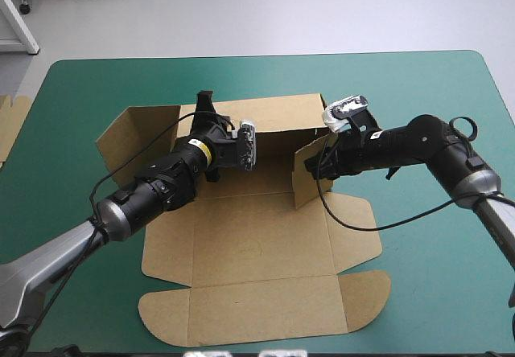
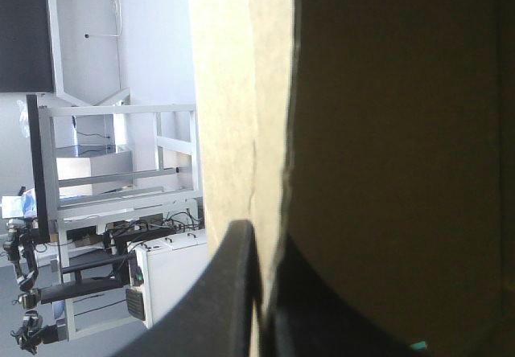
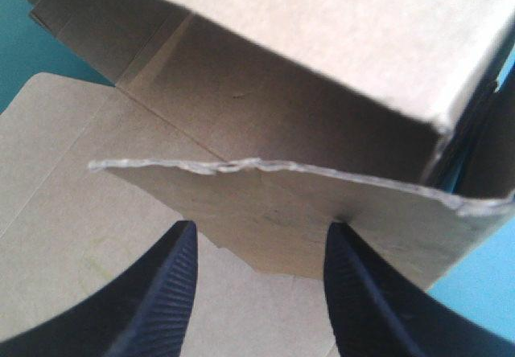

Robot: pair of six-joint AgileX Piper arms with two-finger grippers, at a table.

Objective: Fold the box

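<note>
The brown box (image 1: 257, 244) lies in the middle of the table with its back wall and right side wall raised and its front panels flat. My left gripper (image 1: 204, 100) is at the back wall's left end, shut on the board. In the left wrist view (image 2: 261, 236) the board's edge (image 2: 386, 132) runs up between the two fingers. My right gripper (image 1: 319, 160) is at the raised right side wall. In the right wrist view (image 3: 261, 240) its fingers stand apart, open, with a flap's edge (image 3: 265, 168) just ahead of the tips and the back wall (image 3: 282, 43) beyond.
More brown board (image 1: 10, 120) shows at the table's left edge. A loose flap of the box (image 1: 121, 136) angles out at its back left. Bare teal-green cover (image 1: 418, 84) lies to the right of and behind the box.
</note>
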